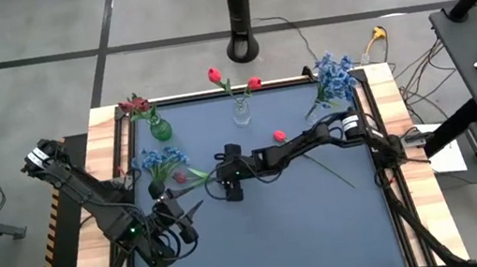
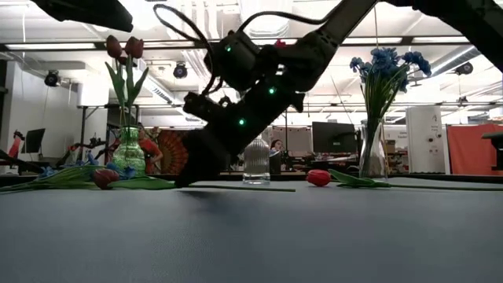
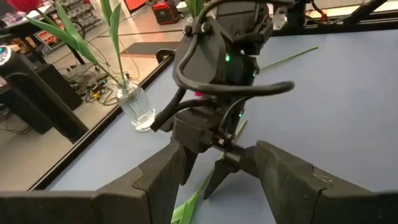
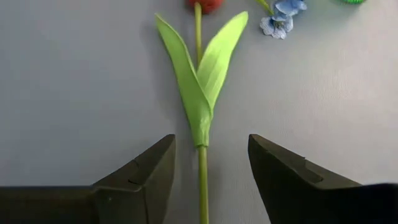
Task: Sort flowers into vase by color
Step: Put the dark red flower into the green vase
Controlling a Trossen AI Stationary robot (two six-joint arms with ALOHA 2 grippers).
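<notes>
Fingers of my right arm wide, straddling tulip stem flat on surface, bud at 12 o'clock. Risk: closing off-centre rolls thin stem away, or pinches leaf only. Left fingers wide, idle nearby.

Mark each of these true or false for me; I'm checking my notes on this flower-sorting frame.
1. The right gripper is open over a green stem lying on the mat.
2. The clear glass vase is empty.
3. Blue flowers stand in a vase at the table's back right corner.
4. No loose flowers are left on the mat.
1. True: the right gripper is open, its fingers either side of the stem.
2. False: the clear vase holds red tulips.
3. True: blue flowers stand there.
4. False: a red tulip and a blue bunch lie loose.
</notes>
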